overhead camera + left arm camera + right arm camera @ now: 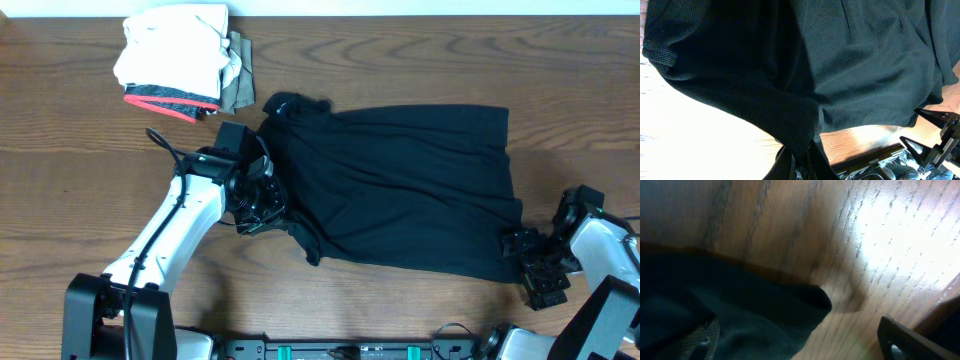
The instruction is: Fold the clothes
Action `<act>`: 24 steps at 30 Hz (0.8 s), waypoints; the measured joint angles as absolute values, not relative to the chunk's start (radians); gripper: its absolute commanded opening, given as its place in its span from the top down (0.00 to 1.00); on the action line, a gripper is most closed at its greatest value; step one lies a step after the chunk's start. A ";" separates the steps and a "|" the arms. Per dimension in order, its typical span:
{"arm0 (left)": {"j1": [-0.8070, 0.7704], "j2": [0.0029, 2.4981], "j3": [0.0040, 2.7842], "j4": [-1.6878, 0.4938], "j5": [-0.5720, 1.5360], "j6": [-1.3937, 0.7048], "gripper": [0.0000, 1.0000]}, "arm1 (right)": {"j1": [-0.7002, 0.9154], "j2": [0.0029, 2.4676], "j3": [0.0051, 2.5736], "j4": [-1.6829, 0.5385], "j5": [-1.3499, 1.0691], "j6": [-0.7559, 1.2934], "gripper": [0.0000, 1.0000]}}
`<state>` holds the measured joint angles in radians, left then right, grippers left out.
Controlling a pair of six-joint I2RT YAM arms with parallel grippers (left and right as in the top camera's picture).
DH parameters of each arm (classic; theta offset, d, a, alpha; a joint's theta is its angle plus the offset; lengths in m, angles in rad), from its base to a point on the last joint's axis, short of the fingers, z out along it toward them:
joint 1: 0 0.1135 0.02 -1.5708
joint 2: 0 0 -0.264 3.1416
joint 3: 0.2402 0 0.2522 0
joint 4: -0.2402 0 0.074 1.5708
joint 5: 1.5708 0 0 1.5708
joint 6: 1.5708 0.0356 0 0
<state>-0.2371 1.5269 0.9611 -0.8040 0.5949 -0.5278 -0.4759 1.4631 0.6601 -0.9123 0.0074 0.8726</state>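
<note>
While a pile of folded garments sits at the back left of the wooden counter, white and cream on top with a red-trimmed grey piece underneath and olive showing at its right side, the left arm reaches in from the near edge just in front of it. The left gripper is at the left edge of the black shirt. Its jaws are closed on a bunched fold of the cloth, and from the wrist camera the mesh fabric narrows into a pinch right at the fingers. The shirt spreads out across the middle of the counter, rumpled, with a small crumpled bit poking up at its back left corner. Over at the right, the right gripper is down at the shirt's near right corner. Its jaws are spread wide, one finger standing well clear of the cloth, and the corner lies loose on the wood, not gripped.
</note>
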 measured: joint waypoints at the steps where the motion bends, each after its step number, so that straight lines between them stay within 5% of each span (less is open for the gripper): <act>1: -0.237 1.527 0.961 -0.804 0.595 -0.528 0.93 | -0.476 1.462 0.658 -0.906 0.004 0.875 0.09; 5: -0.237 1.527 0.961 -0.804 0.595 -0.528 0.93 | -0.476 1.451 0.642 -0.875 -0.006 0.881 0.10; 14: -0.237 1.527 0.961 -0.806 0.595 -0.528 0.93 | -0.476 1.407 0.587 -0.786 -0.040 0.914 0.29; 24: -0.237 1.527 0.961 -0.810 0.595 -0.528 0.93 | -0.476 1.405 0.581 -0.761 -0.036 0.963 0.78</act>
<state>-0.2371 1.5269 0.9611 -0.8104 0.5949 -0.5278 -0.4759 1.4048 0.5808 -0.7612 -0.0357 0.9627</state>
